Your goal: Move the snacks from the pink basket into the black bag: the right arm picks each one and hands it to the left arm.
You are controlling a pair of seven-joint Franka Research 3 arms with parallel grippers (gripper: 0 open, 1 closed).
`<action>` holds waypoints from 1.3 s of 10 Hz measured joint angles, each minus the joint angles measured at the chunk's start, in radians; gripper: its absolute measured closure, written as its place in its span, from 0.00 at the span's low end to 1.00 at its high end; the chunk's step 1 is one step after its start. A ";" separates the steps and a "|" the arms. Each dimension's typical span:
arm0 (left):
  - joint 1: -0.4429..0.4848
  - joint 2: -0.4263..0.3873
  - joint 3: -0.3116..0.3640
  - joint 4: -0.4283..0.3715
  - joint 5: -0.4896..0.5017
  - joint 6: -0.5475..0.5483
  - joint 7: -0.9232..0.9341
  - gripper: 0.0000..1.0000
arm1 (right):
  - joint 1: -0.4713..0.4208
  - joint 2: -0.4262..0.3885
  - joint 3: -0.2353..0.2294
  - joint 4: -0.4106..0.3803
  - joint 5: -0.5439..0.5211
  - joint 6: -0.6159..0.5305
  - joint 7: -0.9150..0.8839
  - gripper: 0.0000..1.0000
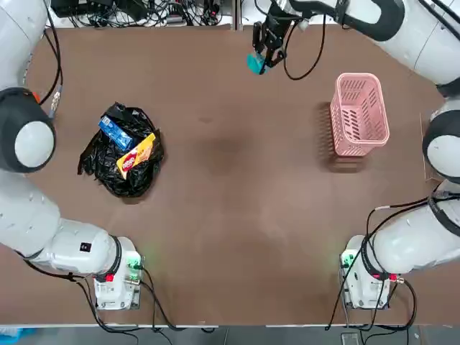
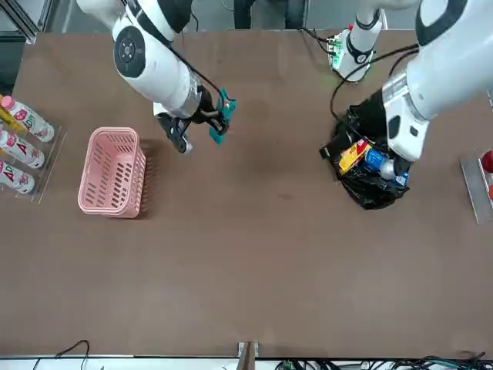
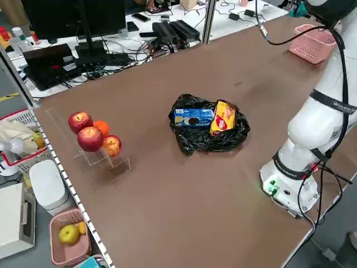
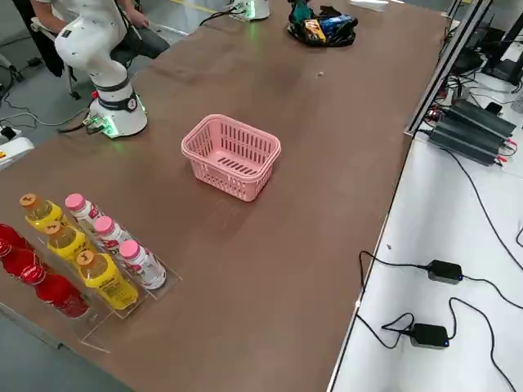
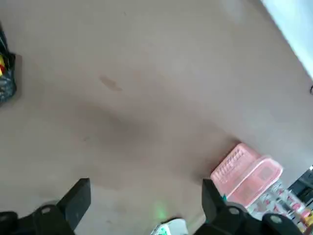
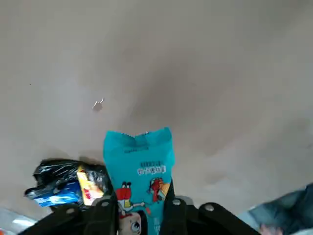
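The main risk from here is the hand-over itself: the right gripper (image 2: 218, 116) pinches the teal snack packet (image 6: 139, 169) by its lower end only, so most of the packet stands free beyond the fingers. If the left arm closes on that loose, floppy part off-centre, or the right lets go too soon, the packet would likely drop onto the brown table (image 1: 237, 194), well apart from the black bag (image 1: 122, 167). A second risk, in my judgement, is the two wrists bumping while they meet in mid-air.

The right arm reaches across toward the far middle of the table, left of the empty pink basket (image 1: 358, 115), held above the surface with its wrist turned and its fingers clamped on the packet. The left gripper (image 5: 146, 205) hangs high over the table with its fingers spread wide apart and nothing between them, its camera looking down toward the basket. The blue packet (image 1: 115, 132) and the yellow packet (image 1: 136, 155) already lie on the bag at the left
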 joint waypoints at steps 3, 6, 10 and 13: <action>-0.003 -0.013 -0.077 -0.054 0.000 0.001 0.005 0.00 | 0.046 0.051 0.000 0.036 0.065 0.092 0.161 0.67; -0.002 -0.039 -0.116 -0.058 0.000 0.001 0.008 0.00 | 0.103 0.083 0.000 0.071 0.074 0.159 0.295 0.67; -0.003 -0.068 -0.172 -0.068 0.000 -0.012 -0.021 0.04 | 0.152 0.137 -0.001 0.139 0.074 0.204 0.419 0.67; -0.003 -0.069 -0.191 -0.072 0.000 -0.038 -0.021 0.11 | 0.179 0.161 -0.001 0.166 0.075 0.234 0.468 0.67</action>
